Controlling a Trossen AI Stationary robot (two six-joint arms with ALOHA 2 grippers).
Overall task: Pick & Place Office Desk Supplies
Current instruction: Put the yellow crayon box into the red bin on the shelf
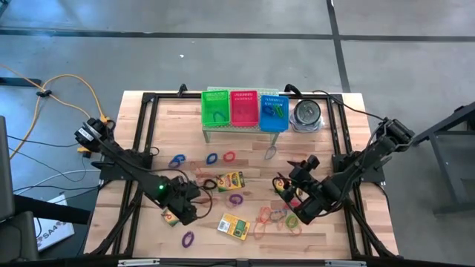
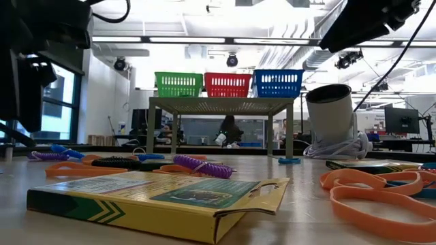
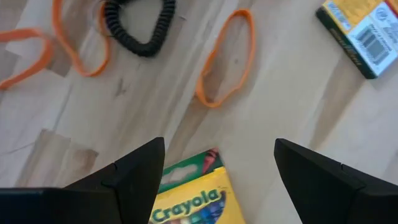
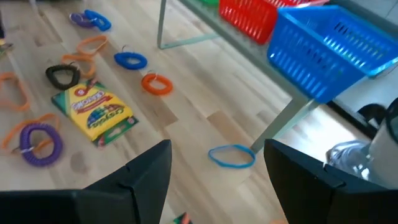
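Lying nearest the low camera, one crayon box (image 2: 160,199) is resting flat on the bench (image 2: 306,228), with orange rubber bands (image 2: 378,197) curling beside it on the right side of that view.

From above, the left hand (image 1: 180,210) is hovering over the bench's front left part, directly above another crayon box (image 3: 186,199); its fingers (image 3: 134,171) are standing spread apart, gripping nothing, with the box showing between them. An orange band loop (image 3: 227,65) and a black coiled loop (image 3: 140,28) are lying just beyond it.

The right hand (image 1: 297,204) is hanging over the front right part, among a cluster of orange and red bands (image 1: 273,219); its fingers (image 4: 146,177) are also parted and empty. A blue band (image 4: 231,156) is lying on the wood ahead of it, and a third crayon box (image 4: 93,112) is sitting near a purple coil (image 4: 40,144).

At the back, green (image 1: 216,108), red (image 1: 243,108) and blue baskets (image 1: 273,111) are sitting side by side on a small rack (image 2: 218,105), with a round tin (image 1: 306,114) just beside them.
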